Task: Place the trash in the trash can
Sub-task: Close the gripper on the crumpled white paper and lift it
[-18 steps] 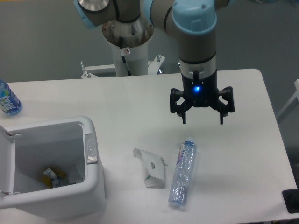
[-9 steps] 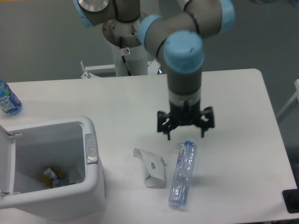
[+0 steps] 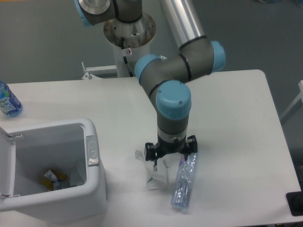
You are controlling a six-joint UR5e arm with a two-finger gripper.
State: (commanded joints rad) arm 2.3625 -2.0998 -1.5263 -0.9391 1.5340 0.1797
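Clear plastic bottle (image 3: 183, 183) lying flat, cap toward table's far edge

Robotics lab; UR5e arm (image 3: 173, 94) on pedestal (image 3: 129, 42) behind white table (image 3: 236, 94); plain grey wall

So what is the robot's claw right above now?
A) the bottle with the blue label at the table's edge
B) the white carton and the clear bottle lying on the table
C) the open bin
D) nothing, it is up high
B: the gripper hangs low over the white carton and the clear bottle, well away from the trash can.
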